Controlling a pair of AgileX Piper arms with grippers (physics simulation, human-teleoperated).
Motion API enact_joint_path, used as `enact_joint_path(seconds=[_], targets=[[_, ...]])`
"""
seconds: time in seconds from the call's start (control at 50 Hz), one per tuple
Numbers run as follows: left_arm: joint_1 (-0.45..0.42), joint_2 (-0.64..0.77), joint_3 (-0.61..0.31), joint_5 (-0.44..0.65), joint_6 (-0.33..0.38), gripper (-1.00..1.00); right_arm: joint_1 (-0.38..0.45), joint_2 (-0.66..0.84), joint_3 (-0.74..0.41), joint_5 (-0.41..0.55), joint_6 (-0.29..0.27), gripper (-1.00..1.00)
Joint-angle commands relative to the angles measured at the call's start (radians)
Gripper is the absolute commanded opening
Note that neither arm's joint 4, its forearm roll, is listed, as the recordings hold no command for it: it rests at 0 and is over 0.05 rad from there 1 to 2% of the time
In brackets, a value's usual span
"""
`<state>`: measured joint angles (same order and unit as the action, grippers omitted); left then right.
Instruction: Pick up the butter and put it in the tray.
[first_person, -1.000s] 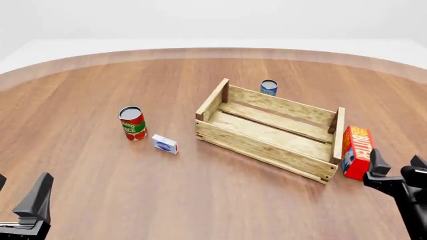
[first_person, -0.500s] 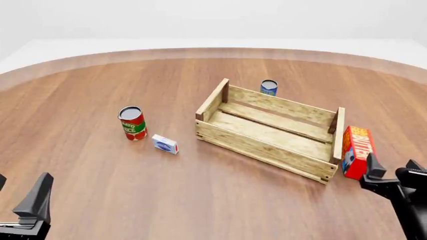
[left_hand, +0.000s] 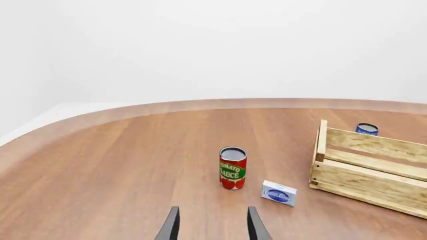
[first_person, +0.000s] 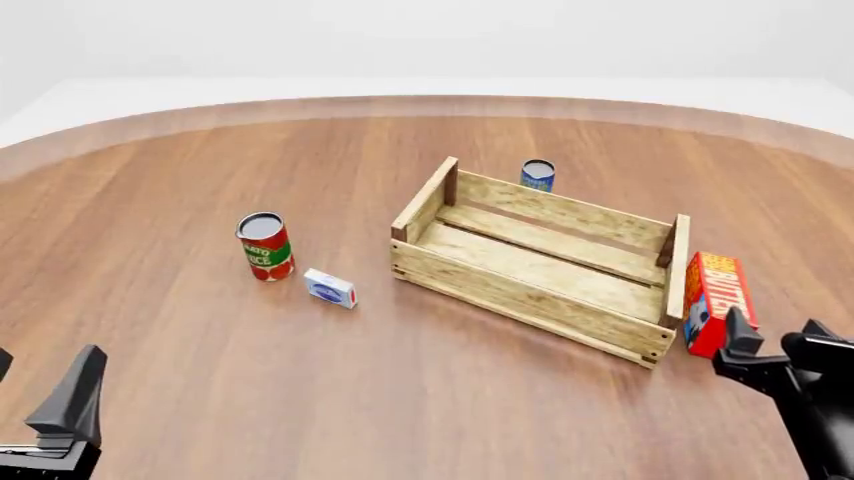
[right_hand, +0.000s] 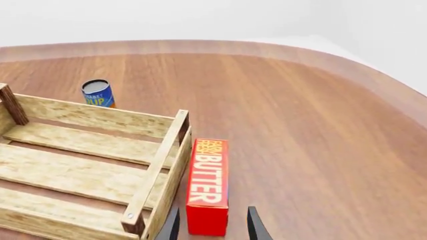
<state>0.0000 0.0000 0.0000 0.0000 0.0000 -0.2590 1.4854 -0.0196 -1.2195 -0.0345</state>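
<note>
Just ahead of the open right claw (right_hand: 211, 225) lies the butter (right_hand: 207, 184).

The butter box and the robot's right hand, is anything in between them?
No. In the right wrist view only bare wooden table shows between the right hand and the butter.

Red-and-green can (first_person: 264, 247) upright, left-centre of wooden surface (first_person: 160, 200). Small white-and-blue box (first_person: 328, 289) just beside it, nearer front edge. Blue can (first_person: 538, 175) upright, toward far edge, right of centre.
</note>
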Motion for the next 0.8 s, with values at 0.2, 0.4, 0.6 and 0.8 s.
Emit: enact_joint_path(seconds=[0.2,0.4,0.6,0.8], targets=[[0.0,0.0,0.0,0.0,0.0,1.0,0.006,0.086,-0.06,0.0,0.001,1.0],[0.0,0.0,0.0,0.0,0.0,1.0,0.007,0.13,-0.084,0.0,0.002,1.0],[0.0,0.0,0.0,0.0,0.0,1.0,0.006,0.183,-0.113,0.0,-0.001,1.0],[0.0,0.0,0.0,0.0,0.0,1.0,0.013,0.259,-0.151,0.0,0.005,1.0]])
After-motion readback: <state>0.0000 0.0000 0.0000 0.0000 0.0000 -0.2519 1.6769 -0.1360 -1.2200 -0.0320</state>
